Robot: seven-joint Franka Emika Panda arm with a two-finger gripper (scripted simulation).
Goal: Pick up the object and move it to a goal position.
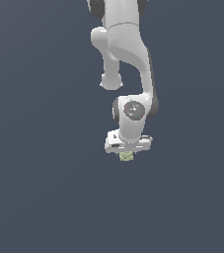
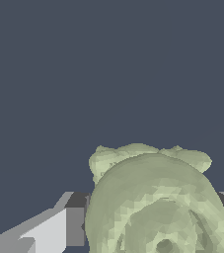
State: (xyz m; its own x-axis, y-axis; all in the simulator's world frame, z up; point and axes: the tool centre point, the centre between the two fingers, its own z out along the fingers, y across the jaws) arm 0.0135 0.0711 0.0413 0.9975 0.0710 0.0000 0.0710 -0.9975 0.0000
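We see the arm [image 1: 128, 54] reaching down from the top of the exterior view, with the hand [image 1: 127, 154] at its low end pointing at the flat grey desk [image 1: 39, 197]. The object [image 1: 127, 156], a small pale yellow-green lump, peeks out directly under the hand, much smaller than the white body above it. From this view we cannot tell whether it rests on the desk or already hangs clear of it, since no shadow or edge shows.

In the wrist view the object [image 2: 155, 202] fills the lower part of the picture, very close to the camera. Its ringed top faces us, and a lumpy frill shows behind the rounded body. A grey finger [image 2: 76, 225] stands against one flank, and a sliver of another shows at the opposite edge, so the object sits between the two. We judge that the hand is clenched on the object, both fingers appearing to touch its sides, though the contact itself is partly hidden.

As to handling, we judge the object light, given how small it is. Its surface looks rounded and bumpy, which may let it roll or twist between flat fingers if the hold is shallow. The widest part of the round body, below the ringed top, seems the best place to hold. No goal marker shows in either view, so we cannot say where it must go.
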